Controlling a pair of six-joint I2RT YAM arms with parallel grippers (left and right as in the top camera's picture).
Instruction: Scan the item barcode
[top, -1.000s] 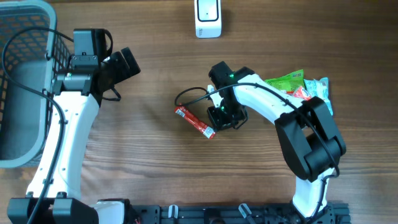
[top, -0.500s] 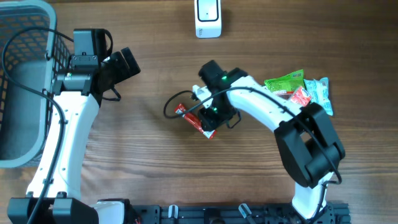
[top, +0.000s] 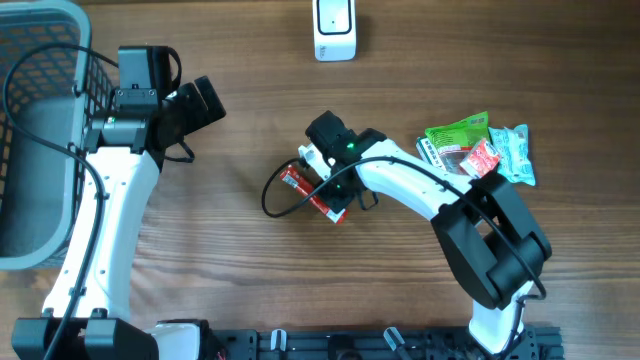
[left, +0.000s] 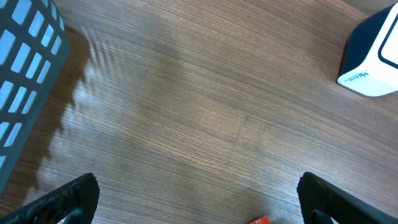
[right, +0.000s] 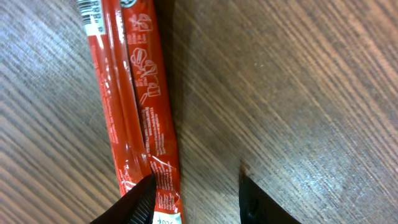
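Note:
The item, a long red snack stick packet (top: 297, 183), lies flat on the wood table; a barcode shows at its top end in the right wrist view (right: 134, 93). My right gripper (top: 330, 197) hangs low over the packet's lower end, open (right: 196, 186). Its left finger overlaps the packet's edge and its right finger stands over bare wood, with nothing gripped. The white scanner (top: 334, 28) stands at the far edge. My left gripper (top: 205, 100) is wide open over bare wood (left: 196, 193), with only a red corner of the packet (left: 260, 220) in view.
A grey mesh basket (top: 30, 130) fills the far left, beside the left arm (left: 25, 68). A pile of green, red and teal snack packets (top: 475, 150) lies to the right. The scanner (left: 373, 56) shows at the top right of the left wrist view.
My right gripper has moved left and come over the red packet, and its jaws have opened wider. The left arm has not moved.

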